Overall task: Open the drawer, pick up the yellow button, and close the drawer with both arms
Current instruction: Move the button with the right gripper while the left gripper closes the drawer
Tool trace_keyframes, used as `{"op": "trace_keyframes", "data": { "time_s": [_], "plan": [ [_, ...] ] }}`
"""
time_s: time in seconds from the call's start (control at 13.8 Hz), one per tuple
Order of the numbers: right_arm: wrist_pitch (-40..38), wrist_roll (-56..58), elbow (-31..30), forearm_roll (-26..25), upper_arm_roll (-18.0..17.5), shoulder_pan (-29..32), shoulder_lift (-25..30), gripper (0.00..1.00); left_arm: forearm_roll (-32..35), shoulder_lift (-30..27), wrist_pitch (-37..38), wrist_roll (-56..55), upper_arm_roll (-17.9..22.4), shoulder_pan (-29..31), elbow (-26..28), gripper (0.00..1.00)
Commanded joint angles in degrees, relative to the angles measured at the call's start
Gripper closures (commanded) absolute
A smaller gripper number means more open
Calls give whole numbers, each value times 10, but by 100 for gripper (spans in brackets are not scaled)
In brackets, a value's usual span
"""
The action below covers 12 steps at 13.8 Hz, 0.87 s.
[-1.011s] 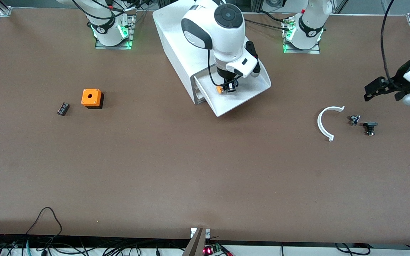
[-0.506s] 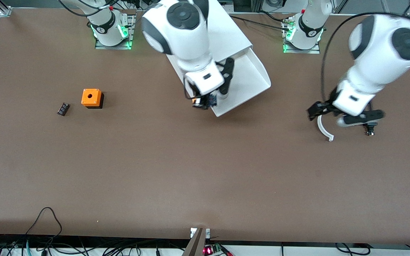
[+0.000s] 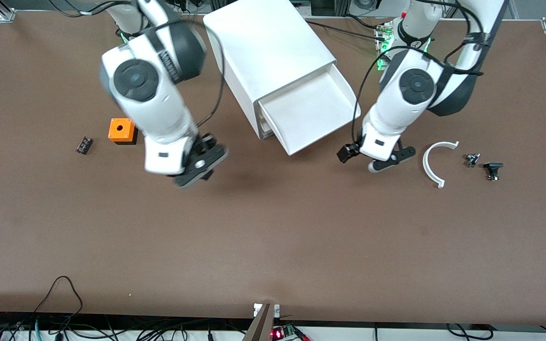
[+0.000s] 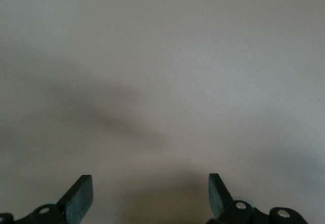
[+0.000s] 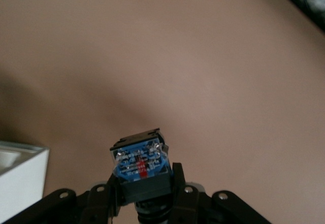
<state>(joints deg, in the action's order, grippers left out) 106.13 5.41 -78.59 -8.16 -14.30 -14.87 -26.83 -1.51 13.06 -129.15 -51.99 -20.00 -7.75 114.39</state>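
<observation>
The white cabinet (image 3: 268, 52) stands at the table's middle, close to the bases, with its top drawer (image 3: 308, 116) pulled out and nothing showing in it. My right gripper (image 3: 202, 166) hangs over bare table between the cabinet and the orange cube, shut on the button (image 5: 139, 165). The button's dark body and blue back show in the right wrist view. In the front view the hand hides it. My left gripper (image 3: 376, 156) hovers over the table beside the drawer's front corner toward the left arm's end. It is open (image 4: 150, 196) with nothing between its fingers.
An orange cube (image 3: 122, 130) with a round hole and a small black ribbed part (image 3: 84, 145) lie toward the right arm's end. A white curved strip (image 3: 436, 163) and two small dark parts (image 3: 472, 159) (image 3: 492, 170) lie toward the left arm's end.
My right gripper lifted the button out of the drawer and carried it over the table toward the orange cube. My left arm swung in from the table's end to beside the drawer's front.
</observation>
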Motion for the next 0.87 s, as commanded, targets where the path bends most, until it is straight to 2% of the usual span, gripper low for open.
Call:
{"op": "trace_keyframes", "data": {
  "time_s": [0.0, 0.14, 0.29, 0.43, 0.58, 0.79],
  "plan": [
    [28, -43, -102, -7, -11, 89, 31, 63, -2, -20, -2, -14, -41, -6, 38, 0],
    [63, -21, -159, -5, -12, 158, 35, 62, -2, -36, 0, -8, -97, -5, 68, 0],
    [92, -5, -200, -5, -12, 186, 35, 62, -2, -51, 1, -5, -160, -3, 87, 0],
    [119, -1, -253, -1, -12, 221, 39, 62, -2, -53, 2, -4, -201, -2, 95, 0],
    [139, 24, -294, -2, -12, 250, 39, 62, -2, -52, 2, -3, -222, -2, 99, 0],
    [196, 112, -347, -2, -12, 287, 42, 62, -2, -52, -5, -1, -212, 26, 91, 0]
  ]
}}
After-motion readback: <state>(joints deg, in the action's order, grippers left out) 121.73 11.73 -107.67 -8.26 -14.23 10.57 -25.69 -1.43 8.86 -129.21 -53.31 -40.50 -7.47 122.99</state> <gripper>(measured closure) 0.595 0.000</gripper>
